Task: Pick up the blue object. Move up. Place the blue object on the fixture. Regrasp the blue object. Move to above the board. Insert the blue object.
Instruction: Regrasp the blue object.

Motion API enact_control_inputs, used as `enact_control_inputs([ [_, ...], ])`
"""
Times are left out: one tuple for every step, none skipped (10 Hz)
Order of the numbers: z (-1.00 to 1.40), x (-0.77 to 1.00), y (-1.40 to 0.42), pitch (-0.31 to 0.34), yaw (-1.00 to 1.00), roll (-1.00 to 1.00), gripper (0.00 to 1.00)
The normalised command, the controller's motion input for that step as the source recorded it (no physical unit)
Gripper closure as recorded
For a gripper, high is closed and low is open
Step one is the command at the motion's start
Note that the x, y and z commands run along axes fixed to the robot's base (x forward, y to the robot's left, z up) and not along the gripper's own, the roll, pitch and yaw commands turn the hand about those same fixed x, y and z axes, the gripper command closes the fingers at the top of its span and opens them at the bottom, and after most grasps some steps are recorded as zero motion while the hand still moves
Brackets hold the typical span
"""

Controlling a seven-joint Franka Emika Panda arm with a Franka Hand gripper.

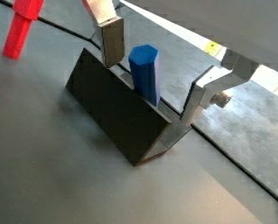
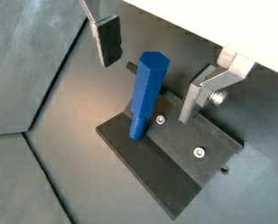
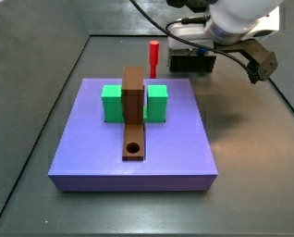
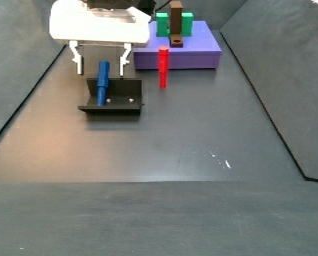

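Note:
The blue object (image 1: pixel 145 74) is a short hexagonal peg that leans nearly upright against the upright wall of the dark fixture (image 1: pixel 118 109), its lower end on the base plate (image 2: pixel 183 166). My gripper (image 1: pixel 162 72) is open and straddles it, with one finger (image 2: pixel 108 39) on one side and the second finger (image 2: pixel 205 92) on the opposite side. There is a gap on both sides, and neither pad touches the peg. A side view shows the gripper (image 4: pixel 103 68) just above the blue object (image 4: pixel 104 85) and fixture (image 4: pixel 111 103). The brown board (image 3: pixel 136 116), hole near its front end, lies on the purple platform (image 3: pixel 175 153).
A red peg (image 3: pixel 153 54) stands upright between the fixture (image 3: pixel 193 63) and the platform, also visible as the red peg (image 4: pixel 163 66). Two green blocks (image 3: pixel 113 102) flank the board. A dark cable (image 1: pixel 72 33) runs along the robot arm. Dark walls bound the work area.

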Motion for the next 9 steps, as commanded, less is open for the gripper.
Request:
enact_control_inputs([
  [0.0, 0.0, 0.0, 0.0, 0.0, 0.0, 1.0],
  [0.0, 0.0, 0.0, 0.0, 0.0, 0.0, 1.0],
  [0.0, 0.0, 0.0, 0.0, 0.0, 0.0, 1.0],
  [0.0, 0.0, 0.0, 0.0, 0.0, 0.0, 1.0],
  [0.0, 0.0, 0.0, 0.0, 0.0, 0.0, 1.0],
  [0.0, 0.0, 0.0, 0.0, 0.0, 0.0, 1.0],
  [0.0, 0.0, 0.0, 0.0, 0.0, 0.0, 1.0],
  [0.0, 0.0, 0.0, 0.0, 0.0, 0.0, 1.0],
  [0.0, 0.0, 0.0, 0.0, 0.0, 0.0, 1.0],
])
